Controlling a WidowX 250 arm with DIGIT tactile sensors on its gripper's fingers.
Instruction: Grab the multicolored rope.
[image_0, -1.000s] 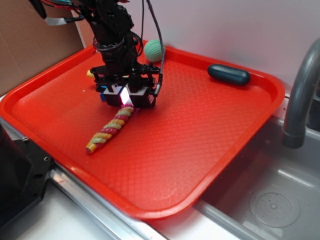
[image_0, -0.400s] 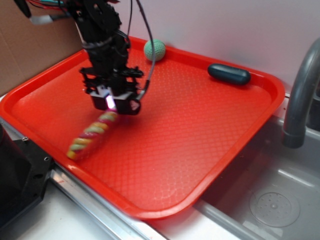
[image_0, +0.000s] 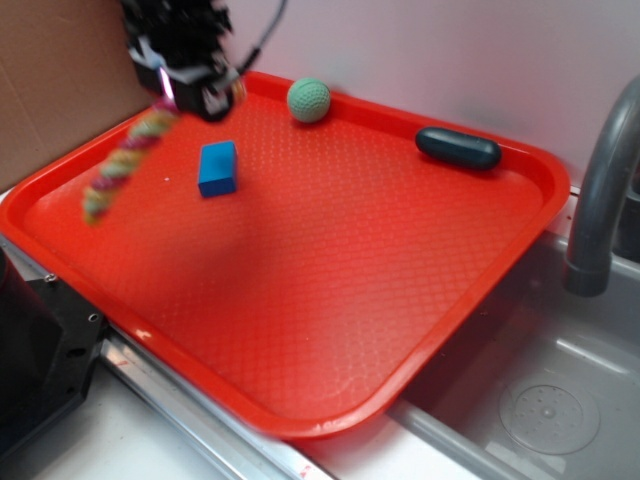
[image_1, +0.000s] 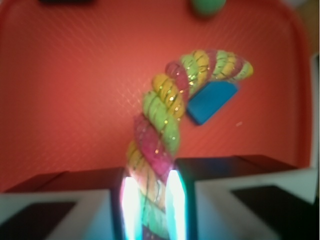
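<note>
With the gripper (image_1: 149, 200) pinching the middle of the multicolored rope (image_0: 122, 165), which hangs clear above the red tray (image_0: 300, 300) toward its 10 o'clock corner, the grab appears complete, with nothing evidently left.

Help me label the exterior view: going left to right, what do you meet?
Rope, hanging from the gripper → blue block → green ball → dark oblong thing → faucet. All but the faucet are over or on the red tray.
</note>
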